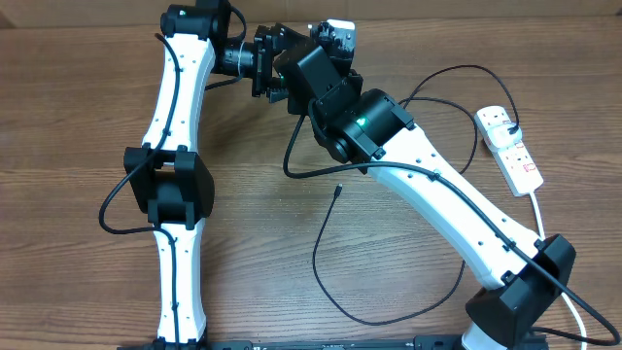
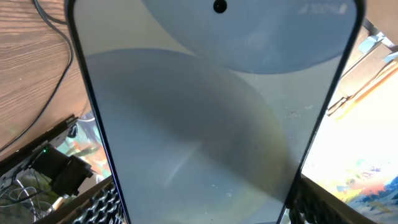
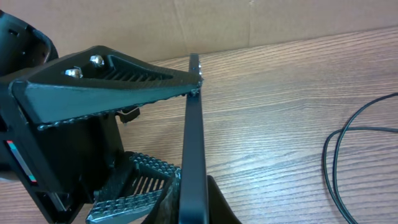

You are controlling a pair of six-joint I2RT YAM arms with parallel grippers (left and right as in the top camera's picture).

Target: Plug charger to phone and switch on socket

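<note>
- I have the phone point(image 2: 205, 112) up off the bench point(image 1: 87, 126), it seems, at the far middle where the two arms meet.
- My left end effector point(image 2: 205, 202) clamps it across its width, with a ribbed pad showing at each long edge.
- My right end effector point(image 3: 194, 208) is closed, and its tips look pinched on the phone's two faces.
- The charger point(image 1: 316, 255) lies loose on the bench. Its connector tip point(image 1: 337, 191) is in nobody's grip and well apart from the phone.
- The socket point(image 1: 510, 151) sits at the right edge, untouched.
- Risk: with both arms on one stiff slab, any mismatch in their motion could twist it or lever it out of a grip.
- Risk: one arm must let go to fetch the cable. If only the thin right pinch remains, I judge the phone may pivot or slide.
- Risk: the wrists are crowded, so a careless retreat could knock them together.
- Hidden: I cannot find the charging port in any view.
- Hidden: overhead, the right arm covers nearly all of the phone.
- Hidden: the socket's switches are too small to read.
</note>
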